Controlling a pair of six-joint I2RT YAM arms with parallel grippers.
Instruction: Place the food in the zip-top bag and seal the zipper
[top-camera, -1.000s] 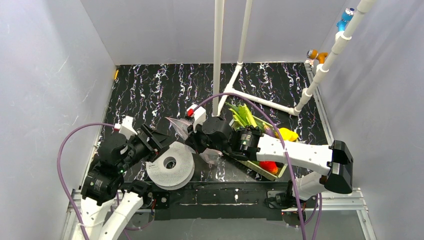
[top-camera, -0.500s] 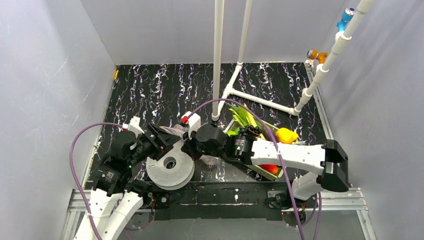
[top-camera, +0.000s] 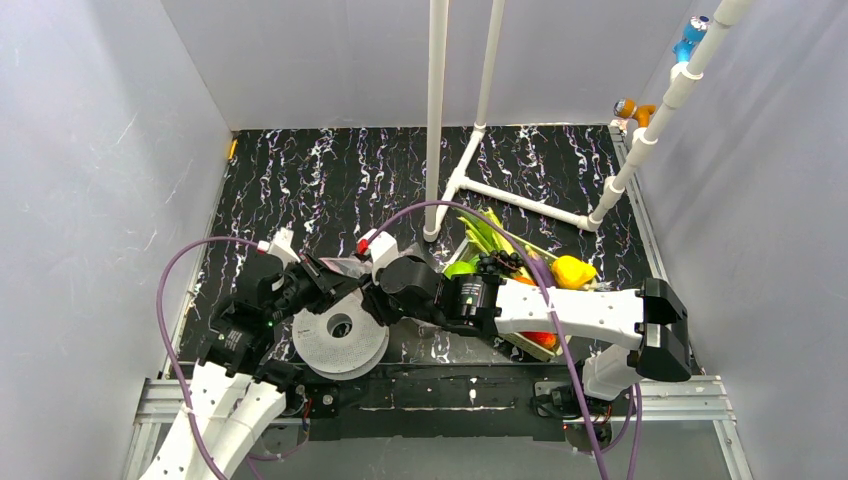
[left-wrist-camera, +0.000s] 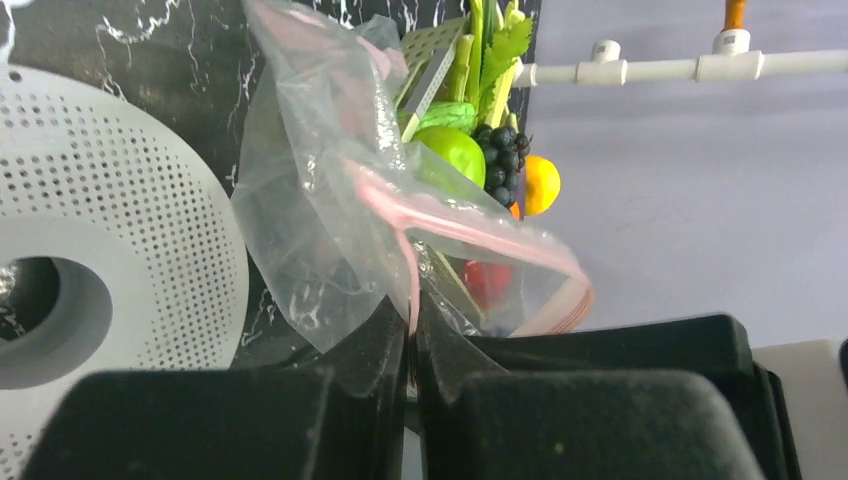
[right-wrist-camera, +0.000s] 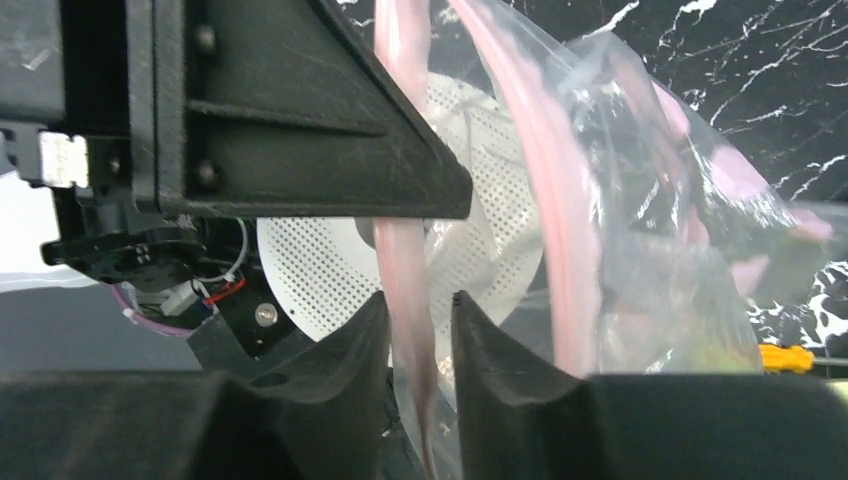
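Black marbled tabletop (top-camera: 330, 170) lies under both your arms. Left of centre, your left gripper (left-wrist-camera: 410, 320) is pinched tight on the zipper (left-wrist-camera: 450, 222) of the zip-top bag (left-wrist-camera: 310, 200), just above the white spool (left-wrist-camera: 120, 250). To its right, your right gripper (right-wrist-camera: 420, 320) stands narrowly parted, with the pink strip hanging between its fingers. The food (top-camera: 570, 270) is piled right of centre, outside the bag.

White spool (left-wrist-camera: 130, 230) just beside left gripper (left-wrist-camera: 411, 330)
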